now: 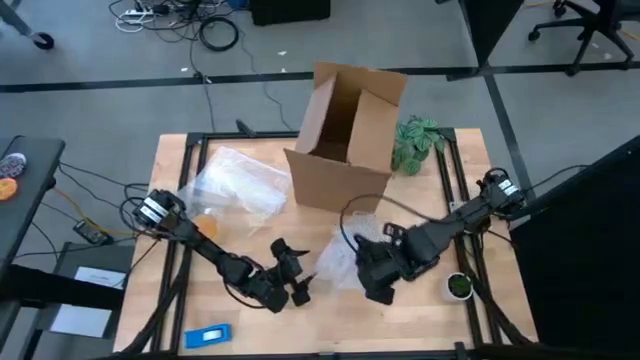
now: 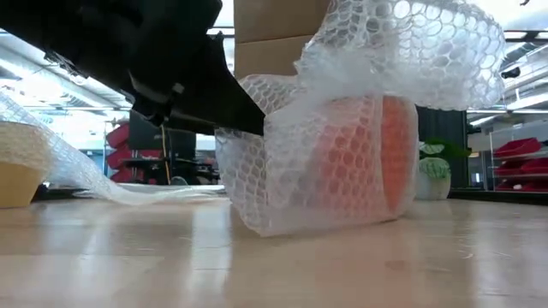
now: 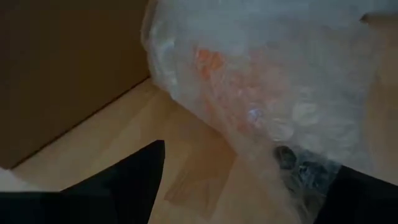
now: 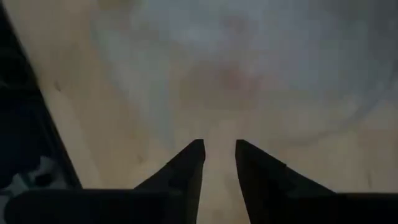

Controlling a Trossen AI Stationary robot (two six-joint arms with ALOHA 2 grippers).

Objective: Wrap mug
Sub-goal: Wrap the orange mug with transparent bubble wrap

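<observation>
The right gripper (image 4: 219,155) has its fingers nearly closed with a narrow gap, holding nothing visible; just ahead of it lies blurred bubble wrap (image 4: 249,68). The left gripper (image 3: 249,186) stands wide open and empty, its fingers either side of the wrapped bundle's edge. The mug (image 2: 364,158) sits between the two grippers, only an orange shape through the wrap. Beyond the bundle stands a cardboard box (image 1: 345,135), partly cut off in the low view.

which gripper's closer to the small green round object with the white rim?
Right. The right gripper sits a short way to the left of the small green round object with the white rim; the left gripper is farther off, beyond the bubble-wrapped bundle.
</observation>
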